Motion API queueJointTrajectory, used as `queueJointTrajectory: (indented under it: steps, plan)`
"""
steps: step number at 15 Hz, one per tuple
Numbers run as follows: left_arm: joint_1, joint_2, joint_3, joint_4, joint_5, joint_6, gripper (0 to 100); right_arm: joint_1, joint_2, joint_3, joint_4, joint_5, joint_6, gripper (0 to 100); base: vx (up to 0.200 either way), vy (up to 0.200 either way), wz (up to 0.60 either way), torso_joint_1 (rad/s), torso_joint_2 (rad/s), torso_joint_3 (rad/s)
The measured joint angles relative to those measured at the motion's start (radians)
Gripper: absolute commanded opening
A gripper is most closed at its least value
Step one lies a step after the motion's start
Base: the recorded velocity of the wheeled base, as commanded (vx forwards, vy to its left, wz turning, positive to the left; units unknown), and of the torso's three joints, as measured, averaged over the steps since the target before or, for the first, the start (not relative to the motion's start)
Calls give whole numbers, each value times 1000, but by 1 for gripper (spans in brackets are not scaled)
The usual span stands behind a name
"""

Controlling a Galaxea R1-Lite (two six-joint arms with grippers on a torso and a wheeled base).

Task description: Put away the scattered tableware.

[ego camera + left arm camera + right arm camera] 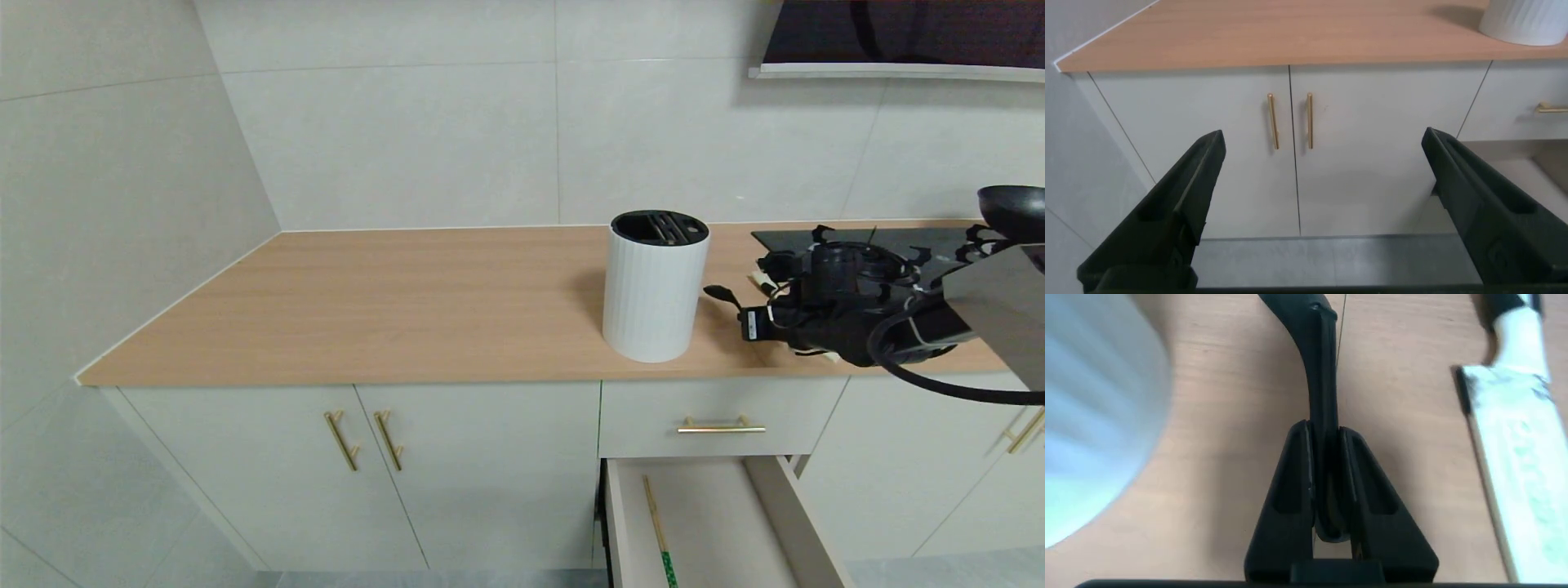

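Note:
A white ribbed utensil holder with a black slotted top stands on the wooden counter; it also shows as the holder and the holder. Just to its right my right gripper hovers low over the counter, shut on the thin handle of a black utensil, whose end points toward the holder. A white-bladed knife lies on the counter beside the right gripper. My left gripper is open and empty, down in front of the cabinet doors.
Below the counter a drawer stands pulled out, with a pair of chopsticks lying inside. A black hob with a dark pan sits at the back right. A range hood hangs above.

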Motion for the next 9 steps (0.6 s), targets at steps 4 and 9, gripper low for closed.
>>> queueJointTrajectory:
  steps: [4,9]
  plan:
    - [0,0,0,0,0,0,100,46,-196,144,107,-47,80,0,0,0,0,0,0,0]
    - [0,0,0,0,0,0,100,120,-470,399,187,-174,99,0,0,0,0,0,0,0]
